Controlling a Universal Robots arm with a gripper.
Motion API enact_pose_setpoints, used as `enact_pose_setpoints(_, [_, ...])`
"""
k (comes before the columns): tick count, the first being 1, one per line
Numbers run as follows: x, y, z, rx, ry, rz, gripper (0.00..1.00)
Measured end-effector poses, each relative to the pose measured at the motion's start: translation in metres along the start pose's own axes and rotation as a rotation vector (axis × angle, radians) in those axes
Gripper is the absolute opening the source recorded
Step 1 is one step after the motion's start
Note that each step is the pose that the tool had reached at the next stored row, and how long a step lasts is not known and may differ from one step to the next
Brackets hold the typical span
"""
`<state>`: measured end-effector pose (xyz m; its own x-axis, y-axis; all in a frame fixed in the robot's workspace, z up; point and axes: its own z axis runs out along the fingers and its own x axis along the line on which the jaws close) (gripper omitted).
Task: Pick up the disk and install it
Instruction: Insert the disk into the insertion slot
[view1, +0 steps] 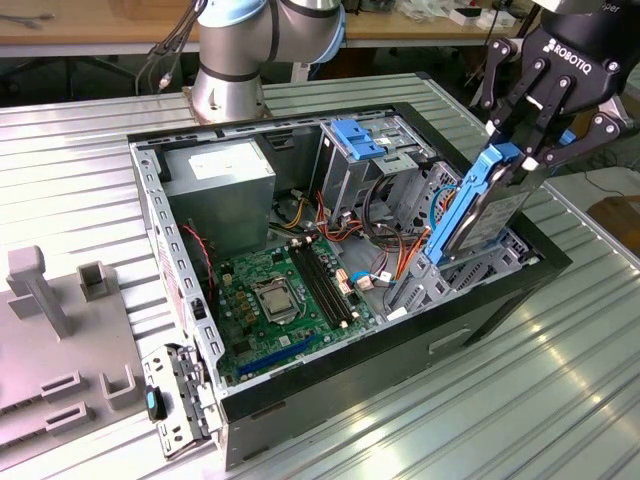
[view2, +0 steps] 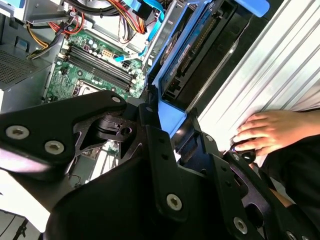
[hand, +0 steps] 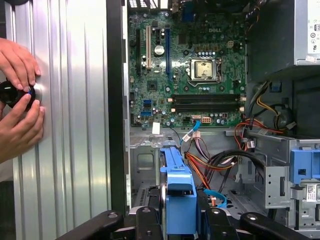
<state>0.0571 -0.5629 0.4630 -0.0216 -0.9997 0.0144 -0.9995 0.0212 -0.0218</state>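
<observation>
The disk (view1: 480, 205), a grey-black drive in a bright blue carrier frame, stands steeply tilted over the end of the open computer case (view1: 330, 390) at the exterior view's right. Its lower end dips into the case beside the orange and red cables. My black gripper (view1: 525, 150) is shut on the disk's upper end, with a finger on each side of the blue frame. In the first wrist view the blue carrier (hand: 180, 195) sits between my fingers (hand: 147, 220). The second wrist view shows the disk (view2: 192, 45) reaching down from the gripper (view2: 172, 135) toward the case.
Inside the case lie the motherboard (view1: 275, 300), a power supply (view1: 220, 175), and a grey drive cage topped by a blue bracket (view1: 365, 135). A person's hands (hand: 17, 100) hold a small black round object on the ribbed table beside the case. Grey fixtures (view1: 40, 290) stand at the exterior view's left.
</observation>
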Motion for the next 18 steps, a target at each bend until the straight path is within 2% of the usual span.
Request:
enact_pose_setpoints(13, [-0.0001, -0.0002, 0.0051, -0.0005, 0.0002, 0.0, 0.37])
enact_pose_setpoints(15, [-0.0001, -0.0005, 0.0053, -0.005, -0.0001, 0.0, 0.37])
enact_pose_setpoints(18, [-0.0001, -0.0011, 0.0053, -0.024, -0.0001, 0.0, 0.37])
